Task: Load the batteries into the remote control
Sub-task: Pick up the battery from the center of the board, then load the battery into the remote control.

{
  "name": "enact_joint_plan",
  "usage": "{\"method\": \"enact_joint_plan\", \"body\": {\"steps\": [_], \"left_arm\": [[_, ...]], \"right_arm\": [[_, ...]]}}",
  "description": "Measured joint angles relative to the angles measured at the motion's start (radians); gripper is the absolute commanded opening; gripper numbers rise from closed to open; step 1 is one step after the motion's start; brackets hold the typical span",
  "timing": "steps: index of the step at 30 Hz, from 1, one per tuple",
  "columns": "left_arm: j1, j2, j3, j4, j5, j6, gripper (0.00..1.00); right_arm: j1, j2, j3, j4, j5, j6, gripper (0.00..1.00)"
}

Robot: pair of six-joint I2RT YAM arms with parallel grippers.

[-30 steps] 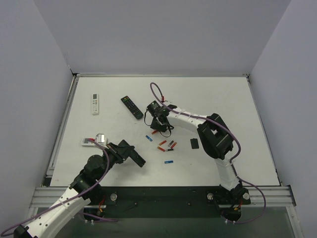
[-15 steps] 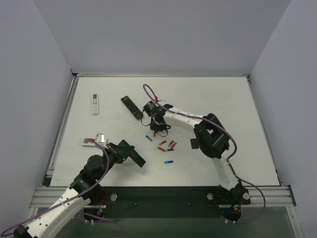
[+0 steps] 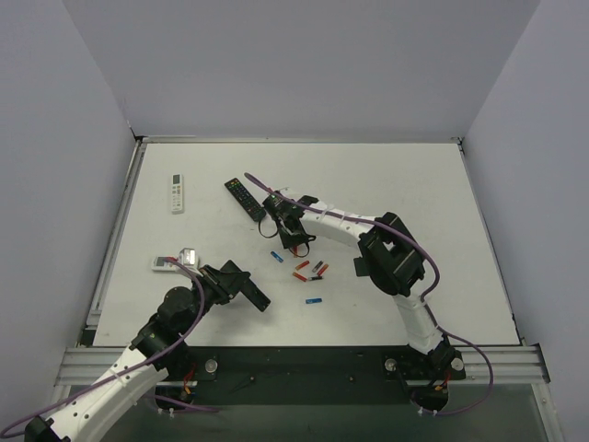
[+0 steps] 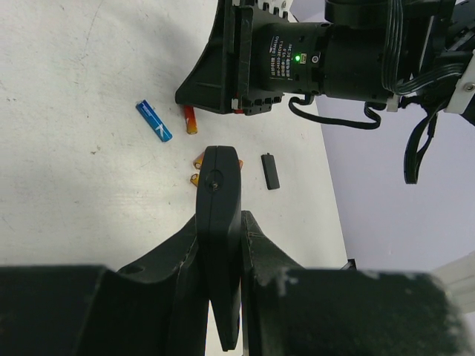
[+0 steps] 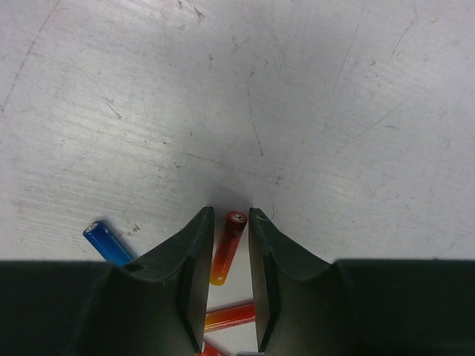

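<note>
My left gripper (image 3: pixel 241 287) is shut on the slim black remote control (image 3: pixel 254 296), held above the table at the front left; in the left wrist view the remote (image 4: pixel 220 215) stands edge-on between the fingers. My right gripper (image 5: pixel 227 230) is low over the table, open by a narrow gap, its jaws on either side of a red-orange battery (image 5: pixel 227 248) that lies flat with a gap on each side. Several more batteries (image 3: pixel 311 271) lie scattered mid-table, among them a blue one (image 5: pixel 106 241). The small black back cover (image 4: pixel 271 171) lies beside them.
A black remote with coloured buttons (image 3: pixel 245 198) lies just left of the right wrist (image 3: pixel 282 206). A white remote (image 3: pixel 177 193) lies at the far left and another white one (image 3: pixel 166 263) beside my left arm. A blue battery (image 3: pixel 314 301) lies apart, nearer the front.
The right wrist has moved a little left over the batteries. The left arm and the remote have not moved.
</note>
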Motion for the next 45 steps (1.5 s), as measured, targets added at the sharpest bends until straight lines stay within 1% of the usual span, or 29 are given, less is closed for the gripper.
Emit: {"method": "enact_joint_plan", "body": {"steps": [7,10,11,14,16,17,20,23,25,28,34,38,41,45], "left_arm": [[0.0,0.005,0.0,0.0,0.0,0.0,0.0],[0.0,0.01,0.0,0.0,0.0,0.0,0.0],[0.0,0.012,0.0,0.001,0.0,0.0,0.0],[0.0,0.021,0.0,0.008,0.0,0.0,0.0],[0.0,0.029,0.0,0.023,0.001,-0.003,0.0],[0.0,0.037,0.0,0.036,0.001,-0.004,0.0],[0.0,0.077,0.0,0.099,0.01,-0.006,0.0],[0.0,0.132,0.0,0.195,0.031,-0.006,0.0],[0.0,0.164,0.0,0.262,0.04,-0.006,0.0],[0.0,0.213,0.0,0.358,0.055,-0.003,0.0],[0.002,0.301,0.0,0.498,0.077,-0.006,0.0],[0.002,0.332,0.0,0.562,0.087,-0.008,0.0],[0.002,0.338,0.0,0.584,0.09,-0.019,0.0],[0.002,0.335,0.0,0.61,0.089,-0.055,0.0]], "right_arm": [[-0.001,0.016,0.029,-0.034,-0.023,-0.017,0.23],[-0.005,0.023,0.038,-0.042,-0.035,-0.01,0.18],[-0.006,0.024,0.04,-0.043,-0.043,-0.003,0.13],[-0.008,0.024,0.042,-0.043,-0.057,0.004,0.05],[-0.01,0.024,0.042,-0.044,-0.058,0.003,0.02],[-0.01,0.024,0.042,-0.044,-0.058,0.003,0.0],[-0.01,0.02,0.04,-0.042,-0.058,0.0,0.0],[-0.01,-0.008,0.001,-0.017,-0.063,-0.006,0.0],[-0.009,-0.059,-0.053,-0.001,-0.069,-0.015,0.0],[-0.007,-0.183,-0.138,0.039,-0.078,-0.026,0.0],[0.039,-0.578,-0.33,0.211,-0.092,-0.084,0.0],[0.114,-0.777,-0.45,0.347,-0.1,-0.151,0.0],[0.184,-0.867,-0.539,0.431,-0.113,-0.202,0.0],[0.257,-0.912,-0.609,0.501,-0.135,-0.249,0.0]]}}
